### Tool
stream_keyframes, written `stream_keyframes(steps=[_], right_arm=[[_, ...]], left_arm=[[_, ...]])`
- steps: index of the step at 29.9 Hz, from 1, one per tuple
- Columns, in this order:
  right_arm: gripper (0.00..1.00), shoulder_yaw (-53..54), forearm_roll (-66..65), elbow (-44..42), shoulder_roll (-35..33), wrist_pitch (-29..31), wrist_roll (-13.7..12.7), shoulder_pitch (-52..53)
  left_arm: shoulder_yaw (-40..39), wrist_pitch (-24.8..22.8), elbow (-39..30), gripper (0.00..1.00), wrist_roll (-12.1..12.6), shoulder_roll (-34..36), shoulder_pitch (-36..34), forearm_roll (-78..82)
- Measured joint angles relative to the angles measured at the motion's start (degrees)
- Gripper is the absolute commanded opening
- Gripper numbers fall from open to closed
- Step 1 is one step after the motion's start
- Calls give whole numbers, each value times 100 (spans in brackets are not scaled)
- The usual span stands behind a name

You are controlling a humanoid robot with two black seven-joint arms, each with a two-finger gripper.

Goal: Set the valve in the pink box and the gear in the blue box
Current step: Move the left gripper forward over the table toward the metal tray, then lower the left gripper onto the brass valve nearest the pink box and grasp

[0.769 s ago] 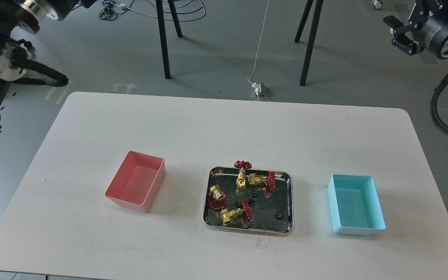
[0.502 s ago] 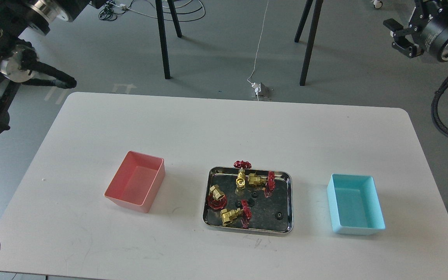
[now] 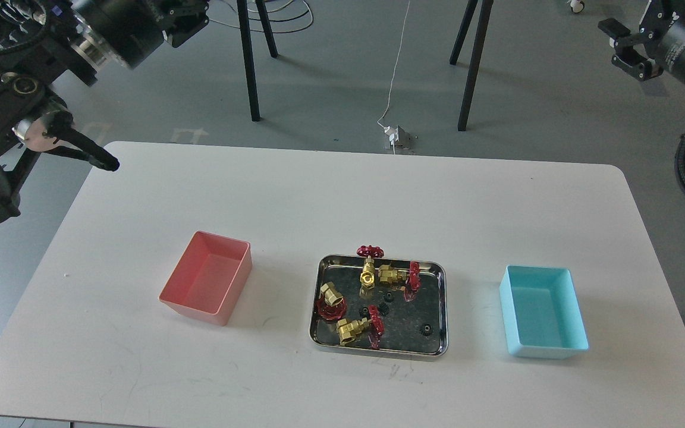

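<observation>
Four brass valves with red handwheels lie in a shiny steel tray (image 3: 378, 352) at table centre: one at the back (image 3: 368, 274), one beside it (image 3: 391, 274), one on the left (image 3: 330, 295), one at the front (image 3: 351, 330). Tiny black gears lie among them, two close together (image 3: 384, 308) and one at the front right (image 3: 426, 329). The pink box (image 3: 207, 277) stands empty left of the tray. The blue box (image 3: 543, 312) stands empty to its right. My left gripper (image 3: 191, 19) is high at the top left, dark and unclear. My right gripper (image 3: 622, 46) is high at the top right, fingers apart and empty.
The white table (image 3: 342, 196) has rounded corners, with its far edge near the top third of the view. Black furniture legs (image 3: 251, 65), a white cable and a plug block (image 3: 398, 138) are on the grey floor behind. A black hose (image 3: 684, 172) hangs at the right.
</observation>
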Motion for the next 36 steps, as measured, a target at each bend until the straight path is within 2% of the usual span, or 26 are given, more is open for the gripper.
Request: stream_keyframes(steps=[2,7,11,14,19,25,28,32,36], right_arm=[[99,-11,0,31,-102,22,-57,63],[99,-9,-6,72,-290,51,-170,297],[99,4,-4,72,-438,63,-194,487],[99,8,0,72,-510,84,-246,582],[99,16,-2,71,-617,110,-312,750],[99,0,-6,73,-626,114,-353,833],[99,-5,-6,73,-624,114,-380,837],[99,-5,-6,71,-619,114,-409,845],[99,-9,-6,72,-619,114,-419,848]], left_arm=[[198,451,-502,89,-1,222,120,715],[690,2231,-1551,87,109,526,653,3286],[1132,3572,-1831,87,260,487,1102,5581],[1426,4167,-1822,87,483,342,1333,7037],[1568,4390,-1770,88,822,96,1867,7575],[1882,4274,-1472,90,882,-413,2145,7596],[2154,4131,-1175,90,914,-935,2181,7596],[2404,3997,-540,89,1184,-1573,2304,7597],[2441,3985,50,90,1254,-2026,2433,7597]])
